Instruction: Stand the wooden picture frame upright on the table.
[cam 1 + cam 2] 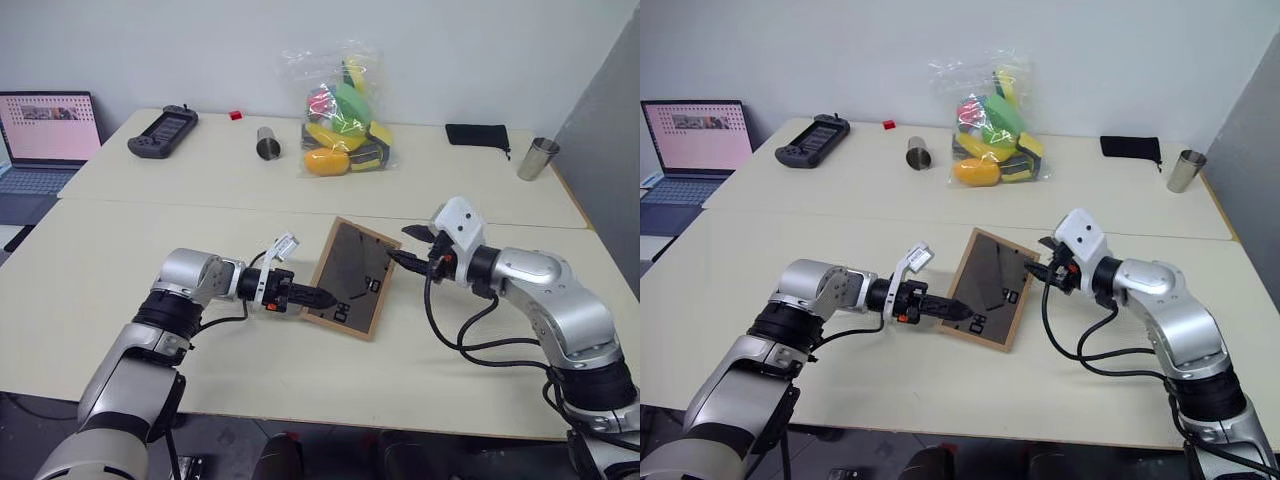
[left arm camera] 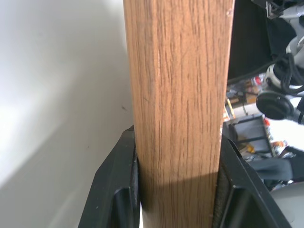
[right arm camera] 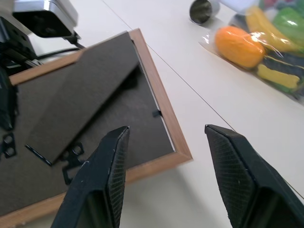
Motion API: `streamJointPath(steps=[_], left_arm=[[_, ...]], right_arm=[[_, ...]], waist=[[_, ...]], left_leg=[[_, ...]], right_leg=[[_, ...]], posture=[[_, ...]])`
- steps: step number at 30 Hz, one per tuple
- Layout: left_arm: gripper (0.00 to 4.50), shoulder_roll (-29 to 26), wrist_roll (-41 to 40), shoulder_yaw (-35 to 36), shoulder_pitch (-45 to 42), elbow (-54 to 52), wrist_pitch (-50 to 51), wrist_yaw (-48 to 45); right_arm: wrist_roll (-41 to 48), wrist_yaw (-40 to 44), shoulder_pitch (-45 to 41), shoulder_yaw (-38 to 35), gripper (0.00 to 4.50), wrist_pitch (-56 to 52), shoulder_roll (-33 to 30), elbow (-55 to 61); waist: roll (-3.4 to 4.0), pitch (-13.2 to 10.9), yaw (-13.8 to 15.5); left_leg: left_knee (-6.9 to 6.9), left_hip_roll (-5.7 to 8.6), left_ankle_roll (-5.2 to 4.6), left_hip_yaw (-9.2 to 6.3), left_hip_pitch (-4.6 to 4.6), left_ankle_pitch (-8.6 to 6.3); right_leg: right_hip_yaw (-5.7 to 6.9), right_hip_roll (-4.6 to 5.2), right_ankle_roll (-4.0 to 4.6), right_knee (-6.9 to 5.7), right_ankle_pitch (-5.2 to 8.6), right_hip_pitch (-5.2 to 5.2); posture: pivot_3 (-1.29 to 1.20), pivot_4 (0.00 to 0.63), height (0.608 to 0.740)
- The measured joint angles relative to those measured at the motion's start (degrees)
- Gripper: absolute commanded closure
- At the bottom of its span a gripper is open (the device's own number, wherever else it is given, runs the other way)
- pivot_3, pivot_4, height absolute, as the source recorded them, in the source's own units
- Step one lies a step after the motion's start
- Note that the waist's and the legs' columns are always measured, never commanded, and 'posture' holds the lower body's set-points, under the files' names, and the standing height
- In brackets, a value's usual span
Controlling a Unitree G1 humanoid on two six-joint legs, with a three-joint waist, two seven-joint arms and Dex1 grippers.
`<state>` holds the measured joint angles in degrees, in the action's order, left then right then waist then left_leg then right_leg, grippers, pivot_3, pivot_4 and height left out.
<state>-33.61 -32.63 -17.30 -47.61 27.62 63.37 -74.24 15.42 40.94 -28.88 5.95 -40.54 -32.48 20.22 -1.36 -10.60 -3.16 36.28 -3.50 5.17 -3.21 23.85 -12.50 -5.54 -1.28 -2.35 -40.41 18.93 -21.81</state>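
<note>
Where left end effector (image 1: 322, 298) clamps, rectangular grained-wood picture frame (image 1: 350, 277) (dark matte back)

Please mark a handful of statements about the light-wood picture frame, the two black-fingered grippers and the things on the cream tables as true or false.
1. The left gripper is clamped on the light-wood picture frame. True.
2. The right gripper is closed on the frame's edge. False: its jaws stand open, with nothing between them.
3. The frame's dark back panel faces the head camera. True.
4. The clear bag of coloured toys lies on the near cream table. False: it sits on the far table.
5. A metal cup stands near the far table's right edge. True.
</note>
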Motion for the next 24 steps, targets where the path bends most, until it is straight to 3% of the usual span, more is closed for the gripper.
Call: streamJointPath(steps=[7, 12, 24], left_arm=[[3.21, 0.4, 1.7, 0.6, -4.5, 4.8, 1.2, 0.5], [3.21, 1.0, 0.9, 4.2, -8.3, 9.4, 9.0, 1.0], [3.21, -7.9, -3.2, 0.4, -3.7, -9.2, 14.1, -7.6]], right_arm=[[3.0, 1.8, -1.2, 3.2, 1.94, -2.3, 3.4, -1.6], [3.6, 2.9, -1.5, 5.6, 1.94, -2.7, 3.7, -2.0], [6.9, 5.4, -10.5, 2.7, 1.94, -5.5, 1.3, -3.3]], waist=[[0.0, 0.0, -0.1], [0.02, 0.0, -0.1], [0.09, -0.1, 0.0]], left_leg=[[0.0, 0.01, 0.0, 0.01, 0.08, 0.0], [0.01, 0.0, 0.0, -0.01, 0.5, 0.01], [-0.04, -0.04, 0.02, -0.06, 0.53, 0.02]], right_leg=[[-0.01, 0.0, -0.01, 0.0, 0.01, -0.09], [0.02, -0.02, 0.08, -0.07, -0.05, -0.5], [0.1, 0.0, 0.18, -0.1, -0.01, -0.54]], posture=[[0.0, 0.15, 0.74], [0.0, 0.15, 0.74], [0.0, 0.15, 0.74]])
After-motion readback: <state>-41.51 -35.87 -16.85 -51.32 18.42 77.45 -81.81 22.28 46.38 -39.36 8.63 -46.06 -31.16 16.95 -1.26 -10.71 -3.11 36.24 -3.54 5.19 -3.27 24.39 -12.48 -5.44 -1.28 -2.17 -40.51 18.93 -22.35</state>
